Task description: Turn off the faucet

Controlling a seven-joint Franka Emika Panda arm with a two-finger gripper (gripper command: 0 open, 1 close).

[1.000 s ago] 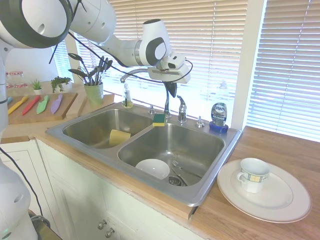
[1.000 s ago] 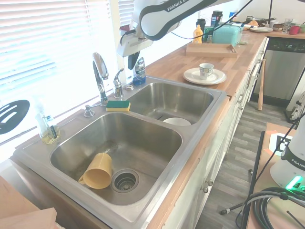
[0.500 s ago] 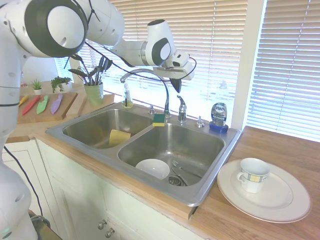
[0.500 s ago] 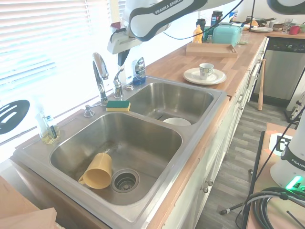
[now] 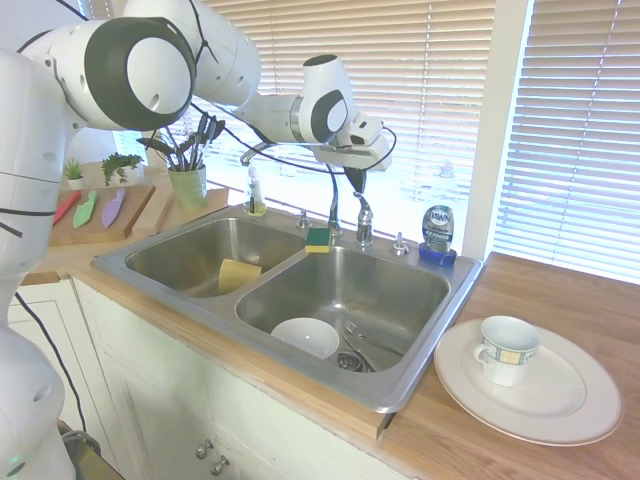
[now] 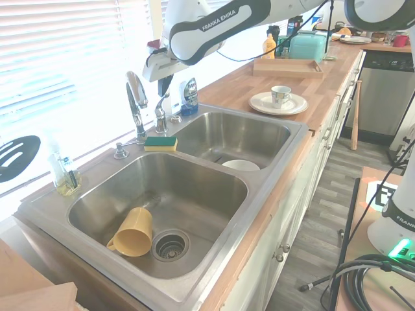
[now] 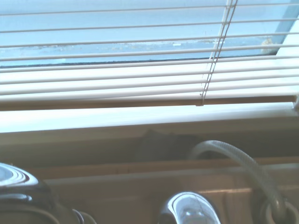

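Observation:
The chrome faucet stands behind the double sink, its thin arched spout (image 5: 290,148) reaching over the divider and its short lever handle (image 5: 363,214) upright beside it. My gripper (image 5: 357,179) hangs just above the handle, dark fingers pointing down and looking shut, with nothing held and a small gap to the handle top. From the other side, the gripper (image 6: 164,84) is over the handle (image 6: 160,113), right of the spout (image 6: 136,97). In the wrist view the rounded handle top (image 7: 188,211) shows close below, with the window blinds behind.
A blue dish-soap bottle (image 5: 437,232) and a small low knob (image 5: 400,243) stand right of the handle. A green-yellow sponge (image 5: 318,239) lies on the divider. The basins hold a yellow cup (image 5: 238,273) and a white bowl (image 5: 305,337). Blinds hang close behind.
My gripper has shifted along the sink back toward the window, ending lower and directly over the lever handle. The faucet and the other objects have not moved.

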